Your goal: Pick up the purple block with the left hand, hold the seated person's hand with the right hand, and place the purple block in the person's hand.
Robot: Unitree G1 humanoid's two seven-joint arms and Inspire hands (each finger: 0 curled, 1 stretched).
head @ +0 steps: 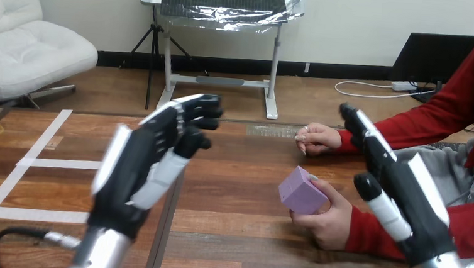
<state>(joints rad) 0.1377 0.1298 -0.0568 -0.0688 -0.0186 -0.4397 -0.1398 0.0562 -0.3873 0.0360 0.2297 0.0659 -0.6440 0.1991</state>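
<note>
The purple block (302,190) rests in the person's hand (329,221) near the middle of the view, gripped from below and behind by that hand's fingers and raised just above the tabletop (227,234). The block is roughly cubic, with no marked long axis, and sits tilted with one edge toward the robot. It lies to the right of the left hand (141,165), with bare tabletop between them. The right hand (406,196) is the nearer of the two, just beside the person's wrist. The left hand is raised, palm turned inward, fingers loosely bent at the tips and holding nothing. The right hand is raised with fingers straight and thumb spread, not closed round anything; contact with the sleeve (372,235) cannot be determined. The person's second hand (317,138) rests farther back on the tabletop. Judged from this layout, the placement does not appear complete.
</note>
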